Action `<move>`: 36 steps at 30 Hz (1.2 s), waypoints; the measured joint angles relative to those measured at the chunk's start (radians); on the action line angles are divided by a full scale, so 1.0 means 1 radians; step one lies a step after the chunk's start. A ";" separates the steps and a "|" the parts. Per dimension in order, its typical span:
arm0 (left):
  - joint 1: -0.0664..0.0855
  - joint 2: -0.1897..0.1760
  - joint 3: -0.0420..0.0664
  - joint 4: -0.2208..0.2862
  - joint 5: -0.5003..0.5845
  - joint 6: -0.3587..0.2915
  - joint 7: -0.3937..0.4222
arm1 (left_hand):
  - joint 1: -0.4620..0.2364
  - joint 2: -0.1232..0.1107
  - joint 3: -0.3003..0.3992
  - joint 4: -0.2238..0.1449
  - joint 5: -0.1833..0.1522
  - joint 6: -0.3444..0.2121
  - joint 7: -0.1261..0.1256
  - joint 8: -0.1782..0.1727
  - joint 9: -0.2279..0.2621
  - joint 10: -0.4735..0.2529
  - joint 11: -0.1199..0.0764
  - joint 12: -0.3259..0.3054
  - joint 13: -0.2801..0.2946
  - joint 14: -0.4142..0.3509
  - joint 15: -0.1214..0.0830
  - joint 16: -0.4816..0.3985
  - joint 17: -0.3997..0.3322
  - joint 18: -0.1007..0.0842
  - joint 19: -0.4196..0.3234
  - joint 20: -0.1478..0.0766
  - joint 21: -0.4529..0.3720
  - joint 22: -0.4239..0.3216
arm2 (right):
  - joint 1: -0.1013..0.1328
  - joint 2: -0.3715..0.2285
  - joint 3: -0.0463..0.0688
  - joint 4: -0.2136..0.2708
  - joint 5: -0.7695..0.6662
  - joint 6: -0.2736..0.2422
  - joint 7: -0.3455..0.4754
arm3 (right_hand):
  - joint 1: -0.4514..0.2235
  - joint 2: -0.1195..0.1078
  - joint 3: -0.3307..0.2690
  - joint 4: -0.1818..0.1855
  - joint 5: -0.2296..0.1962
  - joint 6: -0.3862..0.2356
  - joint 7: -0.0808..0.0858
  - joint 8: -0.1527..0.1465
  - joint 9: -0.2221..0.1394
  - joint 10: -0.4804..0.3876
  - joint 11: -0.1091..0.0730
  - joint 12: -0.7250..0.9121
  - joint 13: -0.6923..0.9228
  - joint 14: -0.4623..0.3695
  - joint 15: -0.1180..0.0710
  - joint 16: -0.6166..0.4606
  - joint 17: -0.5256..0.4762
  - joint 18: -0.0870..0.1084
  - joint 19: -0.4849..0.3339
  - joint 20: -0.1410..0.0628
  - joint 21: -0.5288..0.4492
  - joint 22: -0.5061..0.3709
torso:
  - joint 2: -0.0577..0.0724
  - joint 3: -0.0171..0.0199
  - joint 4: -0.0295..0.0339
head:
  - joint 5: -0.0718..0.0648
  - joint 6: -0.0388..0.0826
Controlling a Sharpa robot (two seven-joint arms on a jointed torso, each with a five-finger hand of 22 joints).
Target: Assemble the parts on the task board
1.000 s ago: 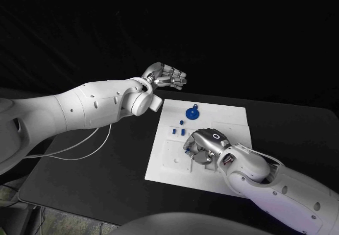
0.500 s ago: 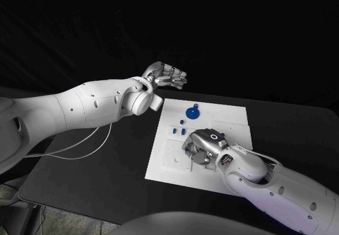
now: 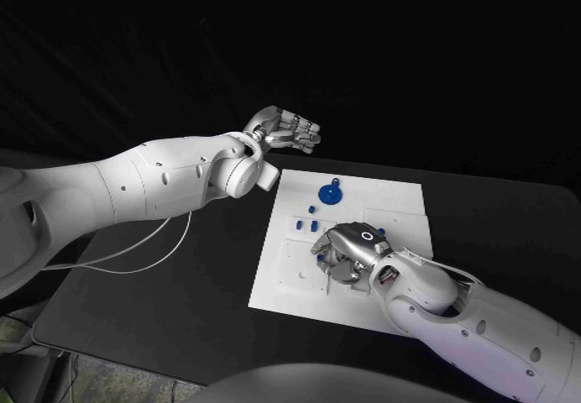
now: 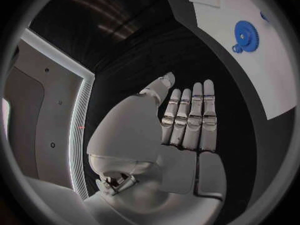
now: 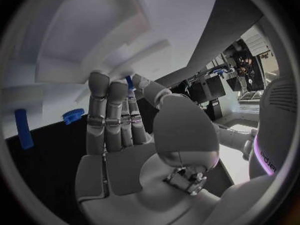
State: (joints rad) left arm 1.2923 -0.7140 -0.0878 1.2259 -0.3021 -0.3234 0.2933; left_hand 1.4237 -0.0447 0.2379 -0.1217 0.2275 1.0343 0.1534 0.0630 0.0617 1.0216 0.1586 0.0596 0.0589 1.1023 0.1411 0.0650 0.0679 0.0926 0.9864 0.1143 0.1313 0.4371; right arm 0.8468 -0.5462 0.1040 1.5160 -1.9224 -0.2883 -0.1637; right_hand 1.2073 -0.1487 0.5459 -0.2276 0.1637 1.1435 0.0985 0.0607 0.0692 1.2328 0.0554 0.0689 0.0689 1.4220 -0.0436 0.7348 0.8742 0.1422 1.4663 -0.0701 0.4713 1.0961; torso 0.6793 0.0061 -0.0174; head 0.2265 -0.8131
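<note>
- Working low over the middle of the flat white rectangular task board [image 3: 385, 201], the robot's silver right hand [image 3: 345, 252] has its fingers pressed together side by side, fingertips at a small blue part [image 5: 129, 82]; whether they pinch it cannot be told.
- Raised beyond the board's far-left corner, the silver left hand [image 3: 285, 128] holds nothing, its fingers side by side.
- A round blue toothed gear [image 3: 329, 195] sits near the far edge; small blue pegs [image 3: 303, 224] lie loose alongside, so most assembly appears left.
</note>
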 measured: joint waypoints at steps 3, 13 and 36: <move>0.000 -0.001 0.000 0.000 0.000 0.000 0.000 | 0.000 0.000 0.000 0.000 0.000 0.000 0.000 0.000 0.000 0.000 0.000 0.000 0.000 0.000 0.000 0.000 0.000 0.000 0.000 0.000 0.000 0.000 | 0.000 -0.002 -0.001 0.003 0.007 -0.005 0.000 | 0.004 -0.012 -0.087 0.005 -0.006 -0.032 -0.006 0.000 -0.001 -0.064 0.021 -0.006 -0.010 0.000 0.010 0.000 -0.012 0.015 0.001 0.011 -0.032 -0.017 | 0.000 0.0001 0.0000 | -0.001 0.001; 0.000 -0.002 0.000 0.000 0.000 0.001 -0.001 | 0.000 0.000 0.000 0.000 0.000 0.000 0.000 0.000 0.000 0.000 0.000 0.000 0.000 0.000 0.000 0.000 0.000 0.000 0.000 0.000 0.000 0.000 | -0.006 -0.030 -0.006 0.032 0.033 -0.035 0.000 | 0.030 -0.009 -0.182 0.004 0.003 -0.047 -0.010 0.000 -0.001 -0.100 0.027 0.011 -0.008 -0.004 0.017 0.015 -0.037 0.036 0.000 0.020 -0.050 -0.042 | 0.000 0.0003 -0.0005 | -0.006 0.004; 0.000 -0.003 -0.001 -0.019 0.000 0.007 -0.001 | 0.000 0.000 0.000 0.000 -0.004 0.000 0.000 0.000 0.000 0.000 0.000 0.000 0.000 0.000 0.000 0.000 0.000 0.000 0.000 0.000 -0.021 0.035 | 0.011 -0.222 0.200 0.121 0.163 0.016 -0.013 | 0.020 0.000 -0.178 0.015 0.026 -0.062 -0.002 0.000 -0.002 -0.052 0.015 0.008 -0.008 -0.003 0.017 0.027 -0.050 0.034 0.000 0.021 -0.014 -0.051 | -0.006 -0.0003 -0.0054 | -0.059 0.042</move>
State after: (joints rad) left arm 1.2923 -0.7170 -0.0890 1.2068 -0.3021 -0.3167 0.2928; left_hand 1.4237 -0.0447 0.2380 -0.1217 0.2237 1.0343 0.1534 0.0630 0.0617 1.0217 0.1586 0.0596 0.0589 1.1022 0.1411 0.0650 0.0679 0.0927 0.9864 0.1143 0.1101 0.4718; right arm 0.8577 -0.7682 0.3041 1.6366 -1.7597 -0.2722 -0.1766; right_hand 1.2278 -0.1486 0.3676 -0.2125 0.1899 1.0812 0.0968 0.0607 0.0671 1.1807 0.0704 0.0765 0.0607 1.4185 -0.0268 0.7619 0.8243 0.1764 1.4666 -0.0493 0.4569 1.0455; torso 0.6735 0.0058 -0.0228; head 0.1679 -0.7710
